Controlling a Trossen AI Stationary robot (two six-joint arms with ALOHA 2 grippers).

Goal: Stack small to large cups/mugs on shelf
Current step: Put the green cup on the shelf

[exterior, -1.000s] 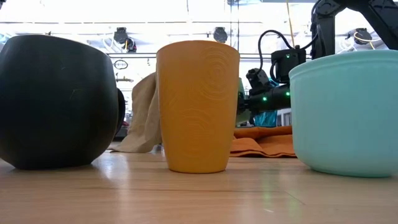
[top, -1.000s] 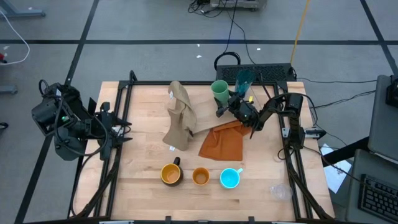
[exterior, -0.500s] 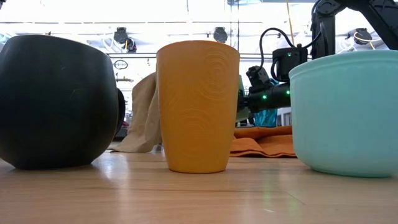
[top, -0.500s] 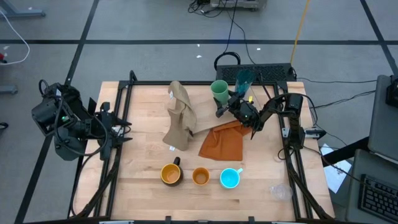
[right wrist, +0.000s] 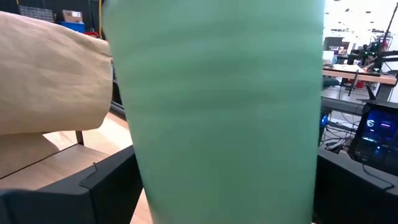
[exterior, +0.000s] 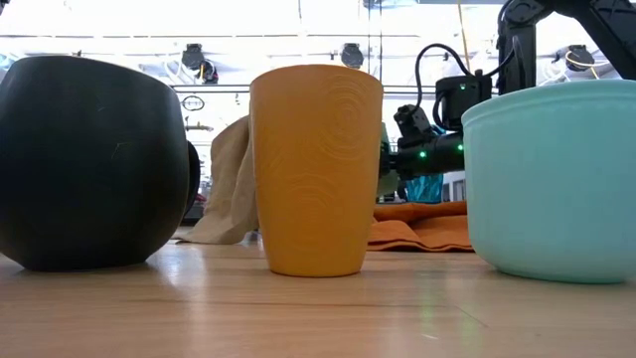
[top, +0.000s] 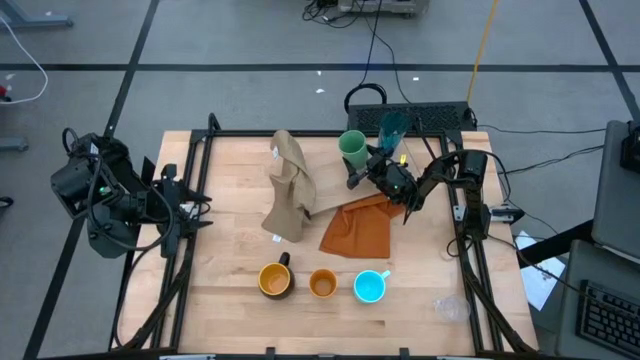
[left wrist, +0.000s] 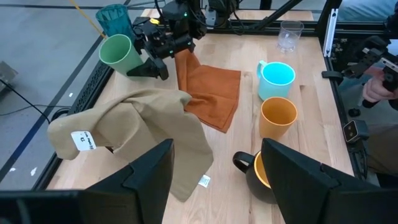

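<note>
Light green cup (top: 352, 146): upright at the bench's far edge, just beside the tall teal tumbler (top: 393, 125); fills about the middle half of the right wrist view (right wrist: 224, 106).
Right gripper (top: 360, 172): reaches in from the right side, level and low, fingers spread either side of the light green cup; dark fingers (right wrist: 106, 186) stand at the cup's flanks in the wrist view; contact cannot be told.
Left gripper (top: 200, 207): waits at the bench's left edge, fingers (left wrist: 143, 180) apart, holding nothing.
Front row: yellow mug with dark handle (top: 275, 280), small orange cup (top: 322, 284), bright cyan mug (top: 370, 287), side by side near the front edge.
Tiny clear glass (top: 449, 308): front right corner, well apart from the row.
Cloths: tan cloth (top: 290, 187) bunched mid-bench; orange cloth (top: 358, 228) flat beside it.
Light wood bench (top: 230, 260): carries everything.
High view only: whole layout, both arms.
Low view only: row from bench height, the yellow mug's outside dark (exterior: 94, 164); right arm with green lights behind.
Left wrist view only: a person's hand (left wrist: 380, 87) beyond the bench edge.
</note>
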